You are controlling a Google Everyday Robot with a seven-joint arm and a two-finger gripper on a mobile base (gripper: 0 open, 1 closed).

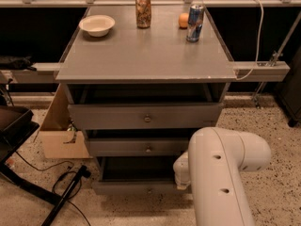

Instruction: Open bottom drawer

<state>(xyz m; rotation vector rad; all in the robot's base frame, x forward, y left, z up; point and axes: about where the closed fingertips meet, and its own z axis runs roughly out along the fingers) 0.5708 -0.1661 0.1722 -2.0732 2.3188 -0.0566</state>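
The bottom drawer is the lowest, narrowest grey front of the cabinet, with a small round knob. It stands pulled out a little, with a dark gap above it. My white arm reaches down in front of the cabinet's lower right side and covers the drawer's right end. My gripper is just left of the arm, near that end of the drawer. The middle drawer and the top drawer sit above it.
On the cabinet top stand a white bowl, a brown can, a blue can and an orange. A cardboard box, cables and a black object are on the left floor.
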